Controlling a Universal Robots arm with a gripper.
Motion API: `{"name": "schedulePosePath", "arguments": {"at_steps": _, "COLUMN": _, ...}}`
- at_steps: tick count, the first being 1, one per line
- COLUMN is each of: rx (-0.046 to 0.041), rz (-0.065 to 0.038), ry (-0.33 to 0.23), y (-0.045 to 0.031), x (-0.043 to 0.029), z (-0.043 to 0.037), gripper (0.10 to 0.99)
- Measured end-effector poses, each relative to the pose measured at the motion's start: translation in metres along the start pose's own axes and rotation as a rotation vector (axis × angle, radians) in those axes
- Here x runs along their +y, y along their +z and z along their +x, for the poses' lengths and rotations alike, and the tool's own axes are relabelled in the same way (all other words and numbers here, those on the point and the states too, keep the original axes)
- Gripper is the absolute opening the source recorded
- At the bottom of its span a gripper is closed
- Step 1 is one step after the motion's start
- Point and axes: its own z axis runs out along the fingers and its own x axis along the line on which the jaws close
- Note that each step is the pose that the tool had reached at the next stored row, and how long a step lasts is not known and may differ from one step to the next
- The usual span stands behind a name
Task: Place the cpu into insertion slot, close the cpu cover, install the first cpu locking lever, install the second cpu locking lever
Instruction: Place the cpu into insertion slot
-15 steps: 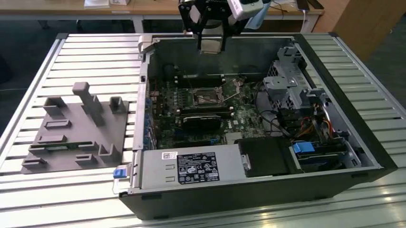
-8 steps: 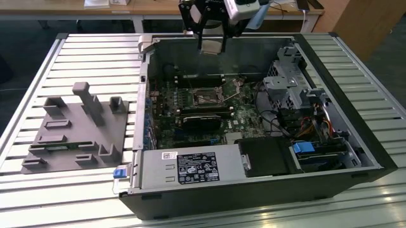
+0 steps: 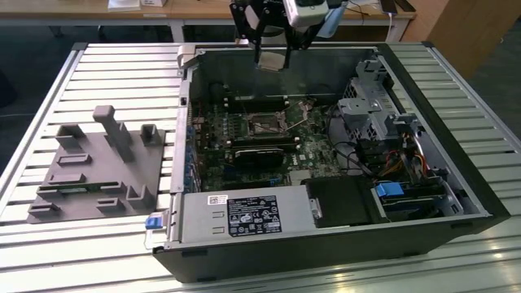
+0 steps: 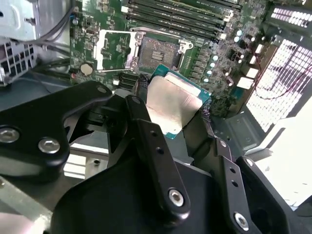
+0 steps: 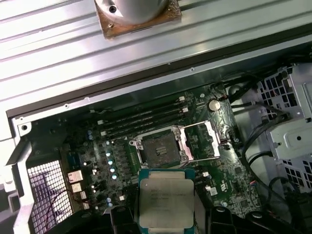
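Observation:
My gripper (image 3: 273,60) hangs above the far wall of the open computer case (image 3: 456,201), shut on the cpu (image 3: 274,58). The cpu (image 4: 173,105) is a flat silver-topped square with a green edge, pinched by its sides between the two black fingers (image 4: 141,112). In both wrist views it sits above the motherboard and short of the insertion slot (image 5: 160,147). The slot (image 4: 158,51) lies bare, dark in the middle with a silver edge. The cpu cover (image 5: 202,140), a thin silver frame, is flipped open beside the slot (image 3: 265,125); it also shows as the cpu cover (image 4: 113,48).
Long black memory slots (image 5: 141,117) run beside the socket. A black rectangular block (image 3: 260,155) sits nearer the front. A drive cage (image 3: 374,110) with cables fills the exterior view's right, a power supply (image 3: 244,215) the front. A grey fixture (image 3: 97,165) stands on the slatted table (image 3: 122,61).

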Motion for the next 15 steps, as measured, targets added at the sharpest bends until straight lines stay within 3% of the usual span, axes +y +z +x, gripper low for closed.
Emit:
{"name": "schedulePosePath", "arguments": {"at_steps": 10, "rx": -0.0114, "rz": 0.004, "ry": 0.125, "y": 0.0005, "x": 0.0000, "z": 0.0000, "gripper": 0.537}}
{"name": "schedulePosePath", "arguments": {"at_steps": 15, "rx": -0.0144, "rz": 0.004, "ry": 0.162, "y": 0.0011, "x": 0.0004, "z": 0.0001, "gripper": 0.537}}
